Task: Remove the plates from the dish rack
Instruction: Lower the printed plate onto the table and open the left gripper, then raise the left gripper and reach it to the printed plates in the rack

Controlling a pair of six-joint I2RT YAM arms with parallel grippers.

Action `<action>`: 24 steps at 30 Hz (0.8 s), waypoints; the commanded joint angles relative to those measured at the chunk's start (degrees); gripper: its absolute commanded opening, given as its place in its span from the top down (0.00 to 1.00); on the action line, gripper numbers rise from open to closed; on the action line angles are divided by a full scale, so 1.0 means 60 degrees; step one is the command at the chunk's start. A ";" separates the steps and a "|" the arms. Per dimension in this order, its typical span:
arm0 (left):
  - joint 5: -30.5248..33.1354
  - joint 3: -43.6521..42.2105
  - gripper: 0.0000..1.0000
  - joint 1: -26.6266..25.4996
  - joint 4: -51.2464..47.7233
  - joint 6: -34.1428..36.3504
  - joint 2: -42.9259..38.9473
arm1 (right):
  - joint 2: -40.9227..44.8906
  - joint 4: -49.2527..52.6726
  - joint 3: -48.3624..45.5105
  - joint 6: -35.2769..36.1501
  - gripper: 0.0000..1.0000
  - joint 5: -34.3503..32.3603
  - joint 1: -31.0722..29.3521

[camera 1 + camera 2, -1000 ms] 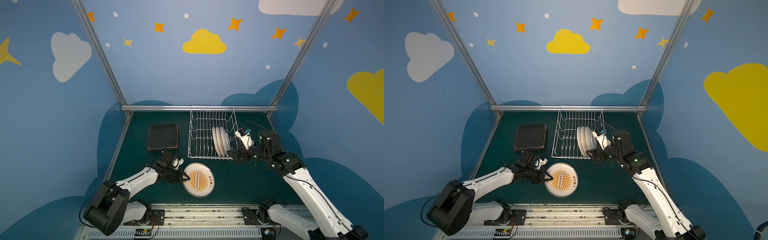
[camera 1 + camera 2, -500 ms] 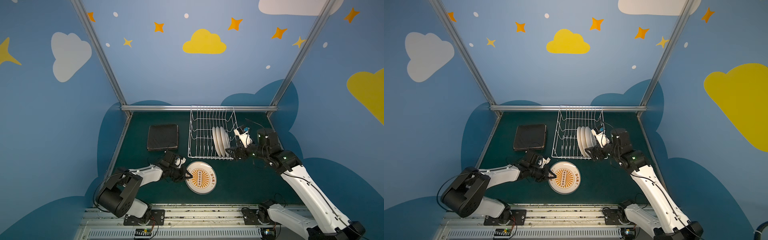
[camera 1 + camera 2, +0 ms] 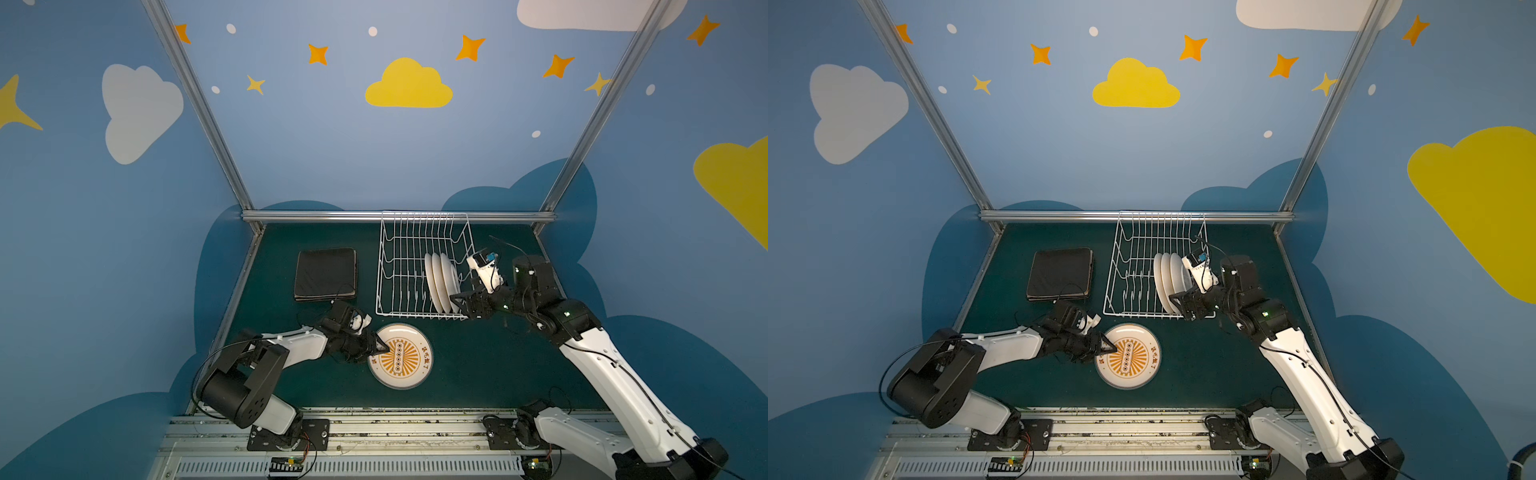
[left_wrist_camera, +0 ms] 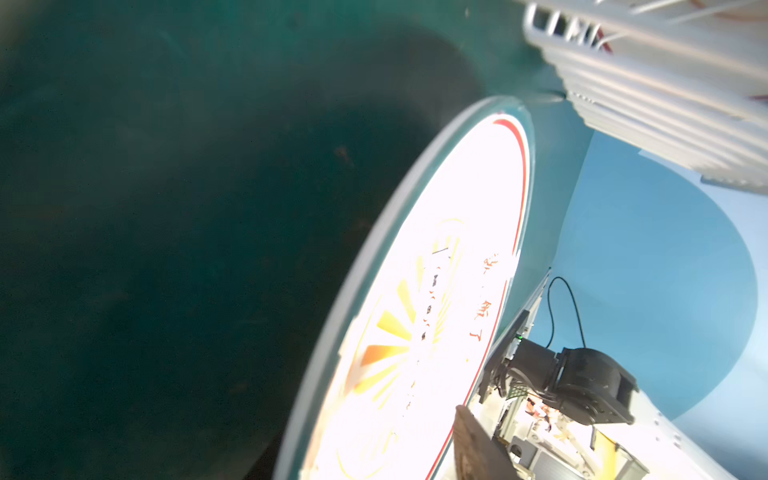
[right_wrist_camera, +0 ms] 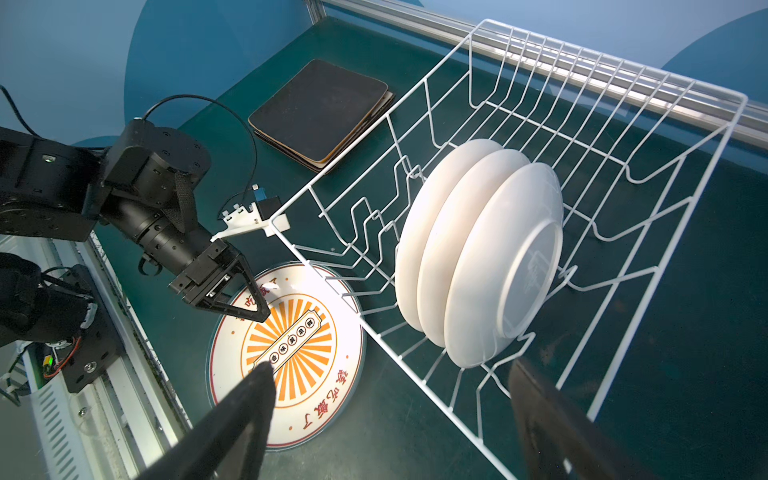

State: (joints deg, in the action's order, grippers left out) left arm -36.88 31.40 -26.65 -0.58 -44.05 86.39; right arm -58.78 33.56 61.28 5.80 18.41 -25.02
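The left gripper's (image 3: 384, 351) hold on the flat orange-printed round white plate (image 3: 401, 356) we cannot tell; the right gripper (image 5: 390, 370) gapes empty, poised for three racked white plates (image 5: 457, 249).

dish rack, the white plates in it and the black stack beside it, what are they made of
dish rack: thin metal wire, probably coated white, going by the open grid and bent tines.
white plates: glazed ceramic or melamine, smooth with soft highlights; cannot tell which.
black stack: matte black backs, pale edges showing; perhaps ceramic or melamine too.
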 commanded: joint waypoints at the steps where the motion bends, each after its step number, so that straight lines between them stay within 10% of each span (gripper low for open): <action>1: 0.0642 0.0492 0.42 0.0040 -0.1137 0.0198 0.0089 | -0.0046 -0.0170 -0.0017 -0.0101 0.12 -0.0050 -0.0057; 13: 0.1613 0.1031 0.01 0.0077 -0.2535 0.0117 -0.0215 | -0.0076 -0.0247 -0.0045 -0.0154 0.12 -0.0121 -0.0055; 24: 0.3438 0.1959 0.00 0.0106 -0.5042 0.0594 -0.2297 | 0.0041 -0.0416 -0.0166 -0.0393 0.12 -0.0557 -0.0064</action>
State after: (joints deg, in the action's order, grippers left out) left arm -21.69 39.79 -26.35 -23.27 -42.61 76.18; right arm -59.20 32.23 61.14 4.58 16.82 -25.02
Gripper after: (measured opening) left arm 0.995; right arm 0.877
